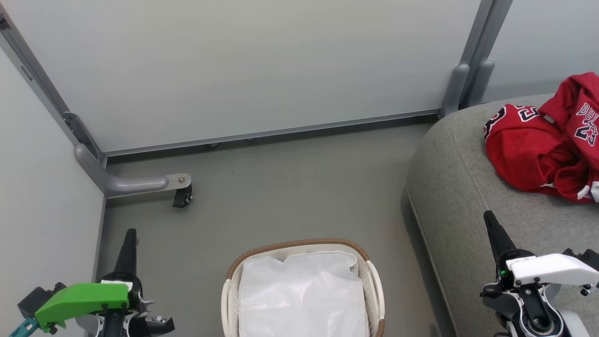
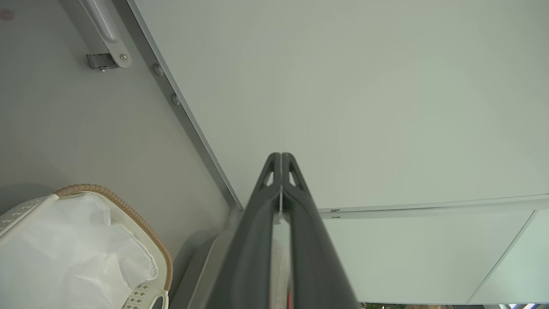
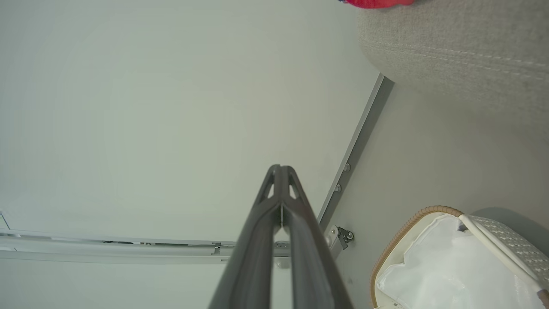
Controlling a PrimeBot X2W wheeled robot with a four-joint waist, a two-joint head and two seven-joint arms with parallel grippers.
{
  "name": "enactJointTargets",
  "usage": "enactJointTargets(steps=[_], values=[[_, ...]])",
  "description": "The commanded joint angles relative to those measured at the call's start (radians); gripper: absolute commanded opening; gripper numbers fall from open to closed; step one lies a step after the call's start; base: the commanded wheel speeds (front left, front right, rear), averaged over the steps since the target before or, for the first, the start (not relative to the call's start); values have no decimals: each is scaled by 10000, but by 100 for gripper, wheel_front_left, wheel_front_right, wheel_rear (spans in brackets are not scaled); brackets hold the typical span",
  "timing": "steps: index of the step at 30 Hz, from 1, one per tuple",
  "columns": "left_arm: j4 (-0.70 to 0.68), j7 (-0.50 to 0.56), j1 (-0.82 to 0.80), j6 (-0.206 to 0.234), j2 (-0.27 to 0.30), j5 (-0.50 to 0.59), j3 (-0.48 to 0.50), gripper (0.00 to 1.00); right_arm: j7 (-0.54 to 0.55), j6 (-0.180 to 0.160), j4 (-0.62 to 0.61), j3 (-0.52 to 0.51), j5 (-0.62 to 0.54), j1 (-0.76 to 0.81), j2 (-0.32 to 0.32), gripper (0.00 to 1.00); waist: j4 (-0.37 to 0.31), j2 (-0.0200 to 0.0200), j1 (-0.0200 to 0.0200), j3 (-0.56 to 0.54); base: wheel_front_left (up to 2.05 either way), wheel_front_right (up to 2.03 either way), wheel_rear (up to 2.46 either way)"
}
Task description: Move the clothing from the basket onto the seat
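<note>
The red jerseys (image 1: 547, 140) lie crumpled on the grey seat (image 1: 463, 196) at the right, their black-and-white lettering showing; a sliver of red clothing (image 3: 377, 2) peeks in at the top of the right wrist view. The cream basket (image 1: 374, 281) stands on the floor at bottom centre, holding just its white liner (image 1: 299, 295). My left gripper (image 1: 131, 232) is shut and empty at the lower left, left of the basket (image 2: 158, 253). At the lower right, my right gripper (image 1: 489, 215) is shut and empty over the seat's front part, below the jerseys.
Pale partition panels (image 1: 243, 61) wall the space behind and on the left. A grey panel foot with a black caster (image 1: 181, 196) juts onto the grey floor (image 1: 290, 187) at left. The floor lies open between the basket (image 3: 411, 223) and the seat (image 3: 463, 51).
</note>
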Motion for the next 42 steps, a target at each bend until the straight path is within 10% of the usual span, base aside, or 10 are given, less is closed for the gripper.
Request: enactJointTargets(steps=[1,42], values=[[-84,82,-217,-51,63,-205,48,0,74,0,-101,-49,243,83,-62,0,-1,0,0,-5,0,0,0],[-208,571,-300,-103,73,-1817,280,0,558,0,-274,-194,2114,145,-77,0,-29,0,0,-93,0,0,0]])
